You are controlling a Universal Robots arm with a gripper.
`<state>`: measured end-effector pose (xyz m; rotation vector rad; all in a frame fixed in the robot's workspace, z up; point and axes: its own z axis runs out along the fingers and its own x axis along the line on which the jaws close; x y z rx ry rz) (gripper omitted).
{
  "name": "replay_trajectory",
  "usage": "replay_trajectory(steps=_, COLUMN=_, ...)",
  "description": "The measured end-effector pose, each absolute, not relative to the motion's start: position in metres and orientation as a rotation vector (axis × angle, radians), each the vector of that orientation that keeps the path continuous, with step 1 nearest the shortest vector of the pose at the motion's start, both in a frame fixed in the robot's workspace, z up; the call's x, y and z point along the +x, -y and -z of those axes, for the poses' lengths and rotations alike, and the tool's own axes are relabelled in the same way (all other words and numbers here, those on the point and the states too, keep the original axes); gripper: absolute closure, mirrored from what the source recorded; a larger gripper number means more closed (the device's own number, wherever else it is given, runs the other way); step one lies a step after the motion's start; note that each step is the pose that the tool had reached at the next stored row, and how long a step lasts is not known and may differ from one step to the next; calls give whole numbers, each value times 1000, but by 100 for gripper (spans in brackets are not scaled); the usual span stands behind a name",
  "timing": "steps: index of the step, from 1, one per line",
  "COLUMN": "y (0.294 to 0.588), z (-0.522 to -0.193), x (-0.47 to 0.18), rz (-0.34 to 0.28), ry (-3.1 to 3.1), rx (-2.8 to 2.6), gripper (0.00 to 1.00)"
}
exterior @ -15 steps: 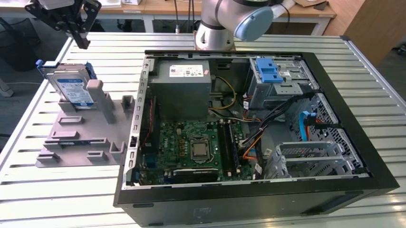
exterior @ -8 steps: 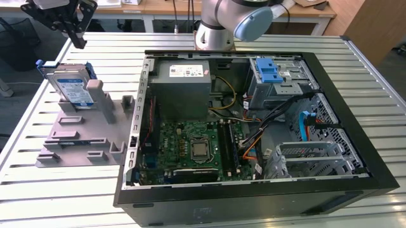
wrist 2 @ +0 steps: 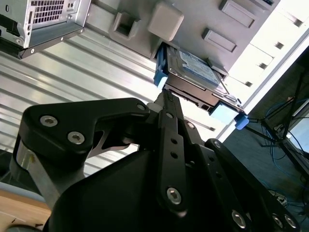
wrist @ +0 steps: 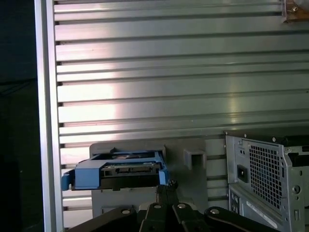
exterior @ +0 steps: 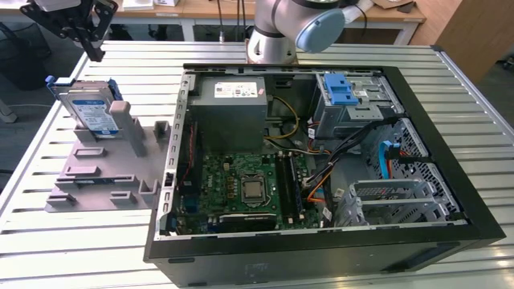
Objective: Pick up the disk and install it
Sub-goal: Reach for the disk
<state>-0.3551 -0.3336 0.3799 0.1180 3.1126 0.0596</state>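
Gripper (exterior: pixel 97 56) hangs above the grey fixture (exterior: pixel 96 180), fingers together, empty. Disk (exterior: pixel 90 111) stands on edge in that fixture. For a good grab: spread wide, centre on the disk's blue carrier, stay square.

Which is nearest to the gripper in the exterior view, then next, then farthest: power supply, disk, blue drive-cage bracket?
1. Disk, upright in the grey stand, close by the gripper.
2. Power supply, inside the computer case.
3. Blue bracket, atop the drive cage, farther right.
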Motion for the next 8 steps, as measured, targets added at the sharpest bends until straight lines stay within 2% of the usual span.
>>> replay_trajectory(steps=8, y=332, z=-380, x=-361, rz=-27, ry=-3112, rx=117, gripper=89)
